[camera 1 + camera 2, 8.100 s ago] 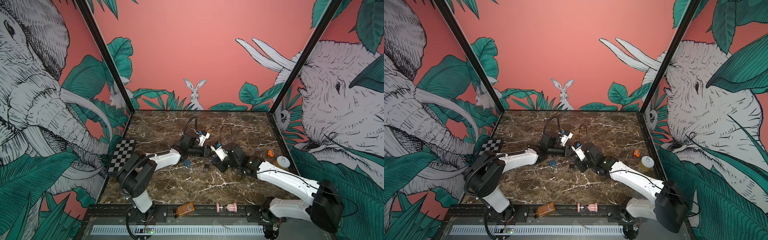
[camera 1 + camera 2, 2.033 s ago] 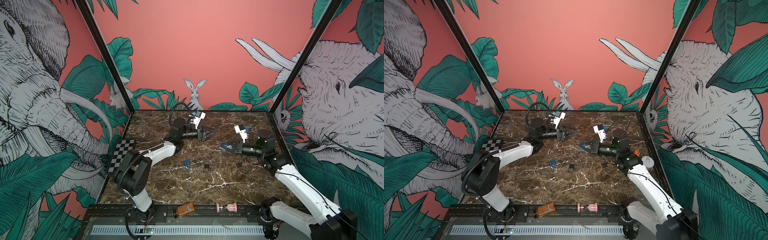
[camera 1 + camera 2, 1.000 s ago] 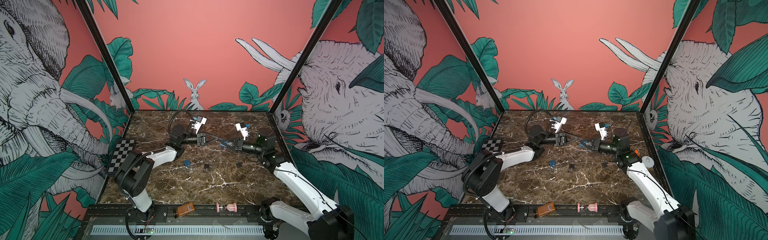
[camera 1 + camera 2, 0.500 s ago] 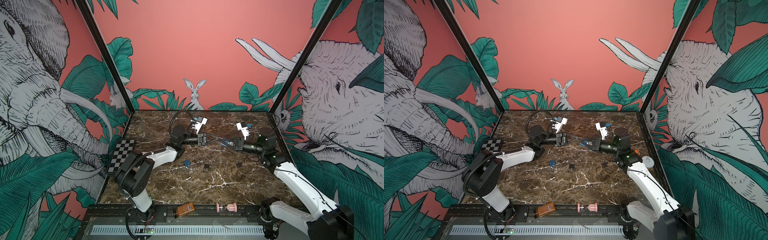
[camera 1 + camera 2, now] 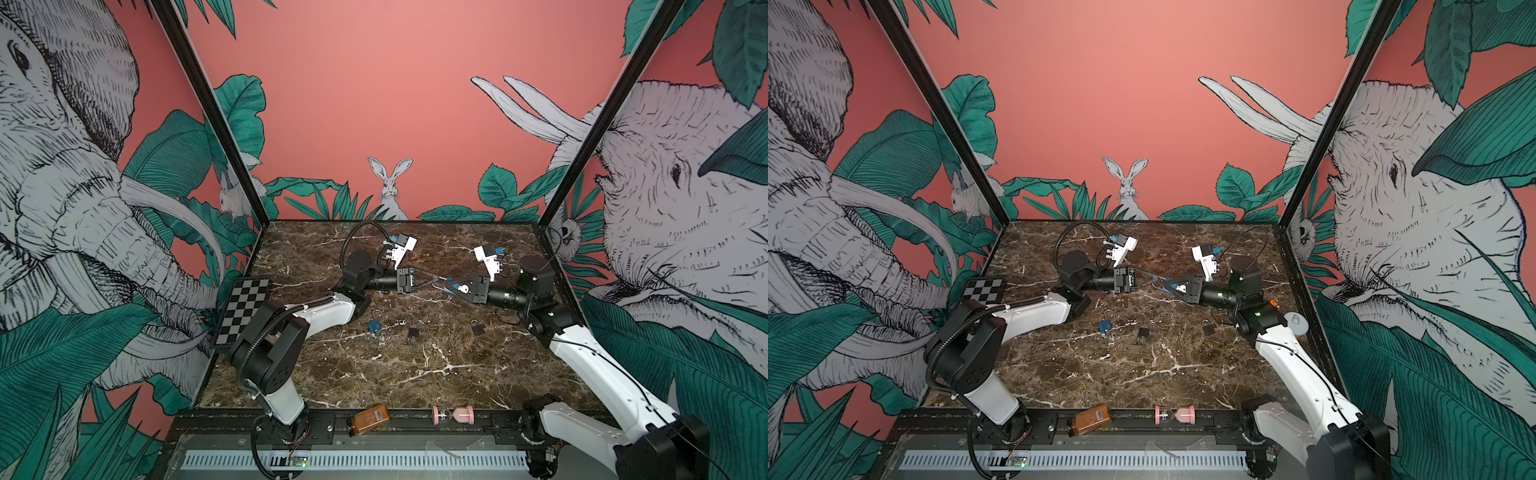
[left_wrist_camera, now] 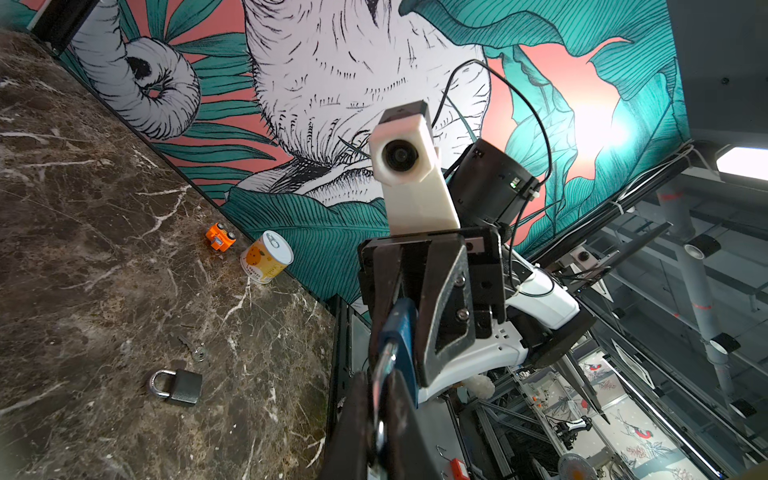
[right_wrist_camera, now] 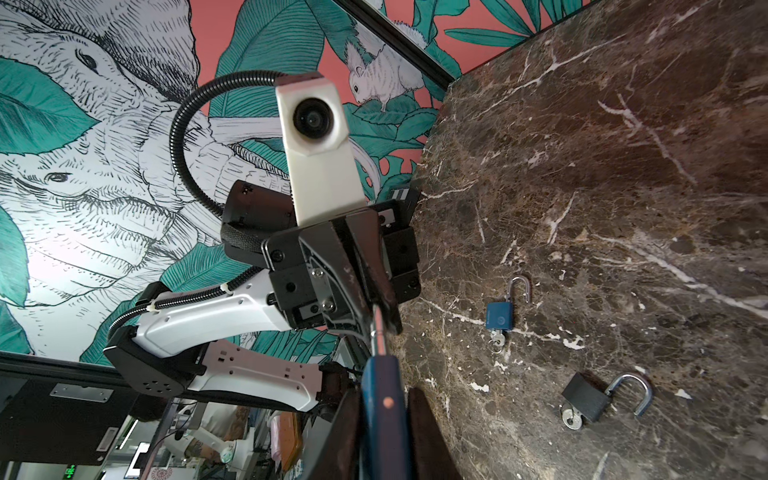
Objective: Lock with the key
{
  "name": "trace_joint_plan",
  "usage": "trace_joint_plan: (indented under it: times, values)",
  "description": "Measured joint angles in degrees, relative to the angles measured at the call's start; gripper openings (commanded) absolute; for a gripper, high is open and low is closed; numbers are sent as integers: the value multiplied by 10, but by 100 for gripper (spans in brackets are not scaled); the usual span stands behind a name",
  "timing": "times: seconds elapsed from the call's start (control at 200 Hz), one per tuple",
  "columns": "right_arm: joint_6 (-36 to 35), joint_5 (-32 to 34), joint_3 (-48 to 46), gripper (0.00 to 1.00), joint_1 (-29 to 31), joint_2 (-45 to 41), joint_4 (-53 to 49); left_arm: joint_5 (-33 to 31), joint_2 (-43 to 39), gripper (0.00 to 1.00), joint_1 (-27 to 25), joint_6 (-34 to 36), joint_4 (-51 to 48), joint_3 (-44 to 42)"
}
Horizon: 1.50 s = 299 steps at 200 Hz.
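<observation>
Your right end effector (image 5: 446,286) grips the blue padlock (image 7: 380,399) in mid-air beyond the open black padlock (image 5: 413,332). Your left end effector (image 5: 433,279) pinches its shackle (image 6: 384,361). Next, likely, push the shackle straight home.

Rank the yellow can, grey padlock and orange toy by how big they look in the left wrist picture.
yellow can
grey padlock
orange toy
The padlock lies nearer the camera, so its lead is unsure.

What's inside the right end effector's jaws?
A blue padlock, body edge-on between the fingers; its shackle runs into the left end effector, shut on it. Its keyhole end is hidden down between the fingers, toward the palm.
</observation>
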Motion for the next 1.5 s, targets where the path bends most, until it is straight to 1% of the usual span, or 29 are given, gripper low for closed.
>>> trace_joint_plan:
  times: [0.105, 0.29, 0.375, 0.425, 0.715, 0.805, 0.925, 1.11, 1.17, 1.24, 1.31, 1.435, 1.495]
  values:
    - [0, 0, -1, 20, -6, -7, -3, 0, 0, 0, 0, -9, 8, 0]
    - [4, -1, -13, 19, -14, -15, 9, -2, 6, 0, 0, -21, 17, 0]
    - [7, -3, -15, 9, -16, -15, 13, -2, 11, 0, 0, -26, 18, 0]
    - [11, -5, -16, 0, -16, -15, 18, -1, 14, 0, 0, -29, 21, 0]
    - [16, -11, -32, 0, -22, -16, 49, 3, 14, 0, 1, -39, 21, 1]
    - [14, -15, -35, 0, -26, -19, 52, 4, 14, 6, 0, -43, 20, 1]
    - [14, -18, -41, 0, -29, -21, 59, 6, 14, 10, -2, -45, 17, 0]
    - [16, -11, -42, 0, -43, -27, 60, 7, 9, 24, 1, -42, 6, -7]
    - [17, -3, -42, 0, -51, -29, 63, 8, 9, 24, 4, -41, 3, -11]
    - [18, 2, -42, 0, -56, -30, 64, 8, 9, 21, 7, -40, -1, -11]
    - [20, 2, -42, 0, -56, -30, 64, 7, 9, 21, 7, -39, -3, -11]
    - [24, 1, -43, 0, -56, -30, 68, 7, 9, 28, 7, -36, -7, -11]
    - [26, -1, -43, 0, -56, -30, 69, 7, 9, 34, 7, -33, -8, -11]
